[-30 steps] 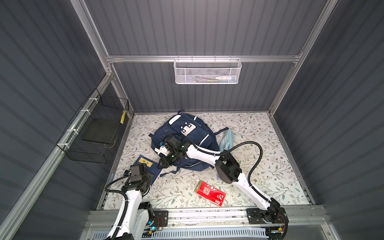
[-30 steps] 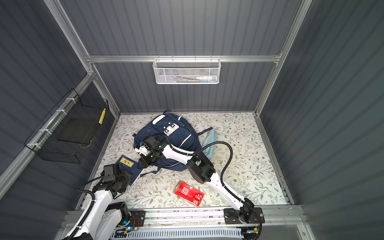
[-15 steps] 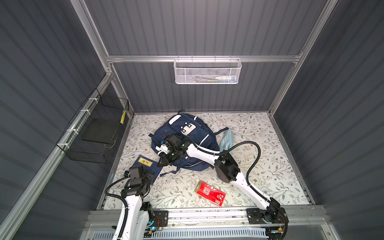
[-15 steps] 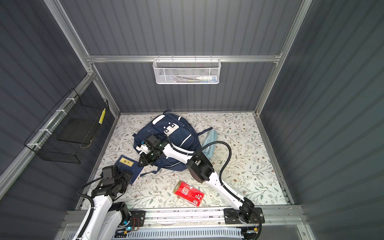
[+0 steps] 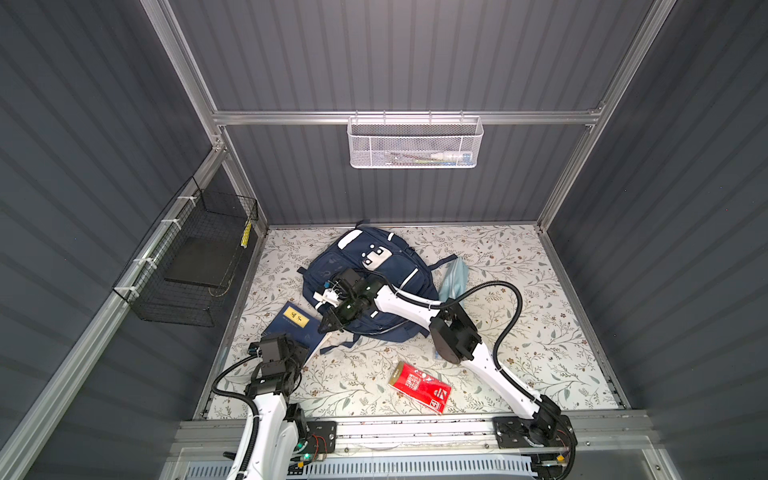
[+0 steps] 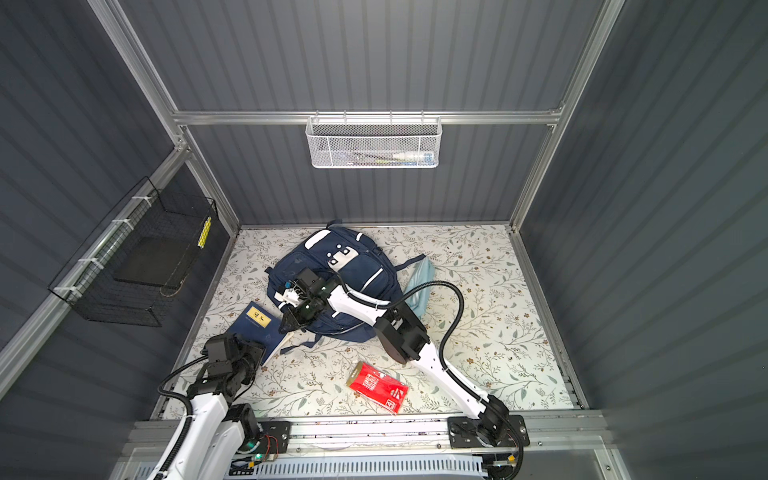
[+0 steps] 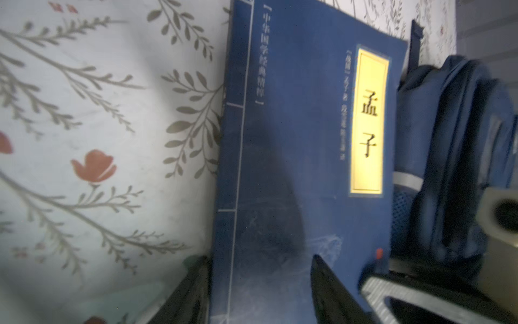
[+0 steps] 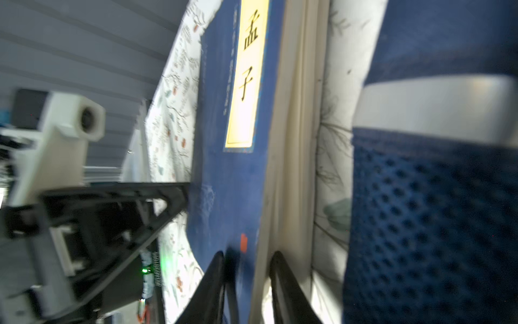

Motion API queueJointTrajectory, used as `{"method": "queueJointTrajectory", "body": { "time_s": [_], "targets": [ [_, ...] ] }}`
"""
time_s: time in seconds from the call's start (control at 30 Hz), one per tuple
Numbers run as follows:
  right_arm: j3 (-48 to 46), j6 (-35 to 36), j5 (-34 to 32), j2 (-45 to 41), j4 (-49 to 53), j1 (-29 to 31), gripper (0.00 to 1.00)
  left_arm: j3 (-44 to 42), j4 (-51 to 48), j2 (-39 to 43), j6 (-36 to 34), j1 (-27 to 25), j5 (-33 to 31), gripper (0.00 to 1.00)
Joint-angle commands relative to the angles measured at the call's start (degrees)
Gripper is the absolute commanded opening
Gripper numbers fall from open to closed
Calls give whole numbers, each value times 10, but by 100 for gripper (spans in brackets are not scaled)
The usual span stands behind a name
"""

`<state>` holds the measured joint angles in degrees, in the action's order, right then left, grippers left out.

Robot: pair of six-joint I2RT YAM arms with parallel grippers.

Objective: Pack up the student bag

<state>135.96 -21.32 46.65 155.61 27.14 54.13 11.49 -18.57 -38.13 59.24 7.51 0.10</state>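
Note:
The navy student bag (image 5: 376, 272) lies flat at the back of the floral mat, seen in both top views. A blue book (image 5: 291, 322) with a yellow label rests against its near left side. My right gripper (image 5: 325, 327) reaches across the bag. In the right wrist view it (image 8: 249, 259) is shut on the blue book (image 8: 232, 174) at a corner, one finger on the cover and one on the page edge. My left gripper (image 7: 259, 269) hangs open over the book's (image 7: 302, 140) spine end, holding nothing.
A red packet (image 5: 419, 386) lies near the front rail. A light-blue pouch (image 5: 454, 275) sits right of the bag. A white mesh basket (image 5: 415, 143) hangs on the back wall and a black wire basket (image 5: 195, 257) on the left wall.
The right jaws have narrowed onto the book's corner. The left jaws widened and came back; the left wrist has drawn slightly toward the front.

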Motion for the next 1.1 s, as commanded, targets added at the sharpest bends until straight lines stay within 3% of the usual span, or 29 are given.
{"method": "queueJointTrajectory", "body": {
  "time_s": [0.0, 0.17, 0.2, 0.27, 0.3, 0.4, 0.67, 0.73, 0.83, 1.07],
  "targets": [
    [-12, -58, 70, 3, -69, -5, 24, -3, -26, 8, 3, -3, 28, 46],
    [-18, -58, 62, -12, -63, -14, 14, 22, -58, 8, -8, -3, 21, 44],
    [-26, -57, 58, -19, -63, -15, 16, 25, -66, 11, -7, -3, 19, 45],
    [-39, -56, 49, -27, -66, -16, 33, 29, -76, 19, -8, -3, 13, 46],
    [-42, -54, 44, -27, -66, -17, 37, 30, -79, 23, -7, -3, 9, 47],
    [-35, -57, 41, -13, -59, -19, 37, 31, -84, 26, -8, -3, 4, 48],
    [-39, -52, 28, -16, -52, -20, 31, 36, -97, 27, -13, -3, -1, 49],
    [-37, -51, 30, -17, -52, -20, 26, 42, -105, 28, -17, -3, -6, 49],
    [-38, -55, 33, -18, -52, -18, 11, 49, -111, 29, -19, -3, -8, 50],
    [-63, -81, 53, -14, -74, -11, 20, 40, -98, 24, -15, -3, -1, 50]
  ]
}}
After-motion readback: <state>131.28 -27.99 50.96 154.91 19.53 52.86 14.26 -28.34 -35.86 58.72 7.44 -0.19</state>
